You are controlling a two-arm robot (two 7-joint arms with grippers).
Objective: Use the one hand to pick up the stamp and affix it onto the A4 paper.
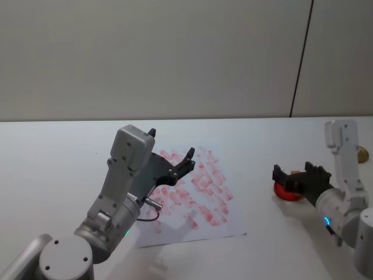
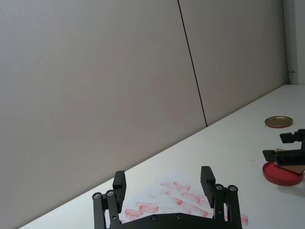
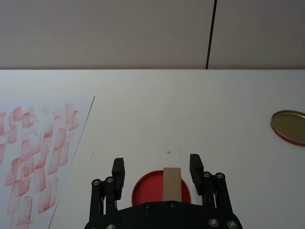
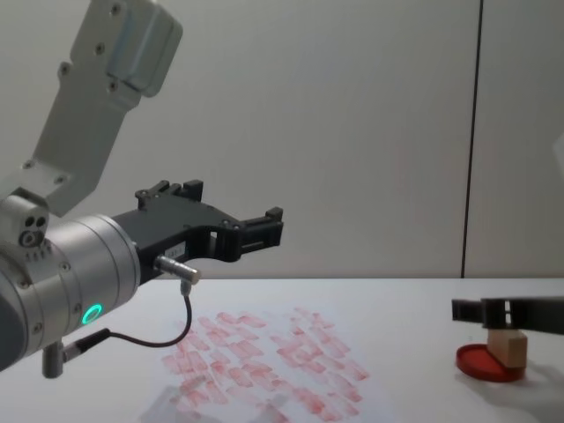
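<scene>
The stamp (image 3: 172, 183), a small tan wooden block, stands upright on the round red ink pad (image 3: 143, 188) at the table's right. My right gripper (image 3: 157, 168), on the arm with the blue ring, is open, one finger on each side of the stamp with a gap on both sides. The head view shows this gripper (image 1: 299, 174) low over the ink pad (image 1: 287, 192). From the chest view the stamp (image 4: 508, 346) sits just below the fingers. The A4 paper (image 1: 201, 182), covered in red stamp marks, lies mid-table. My left gripper (image 1: 172, 146), on the green-ringed arm, hovers open above it.
A round gold lid (image 3: 289, 126) lies flat on the table beyond the ink pad, to the right. Bare white table (image 3: 157, 114) separates the paper's edge from the ink pad. A plain wall runs behind the table.
</scene>
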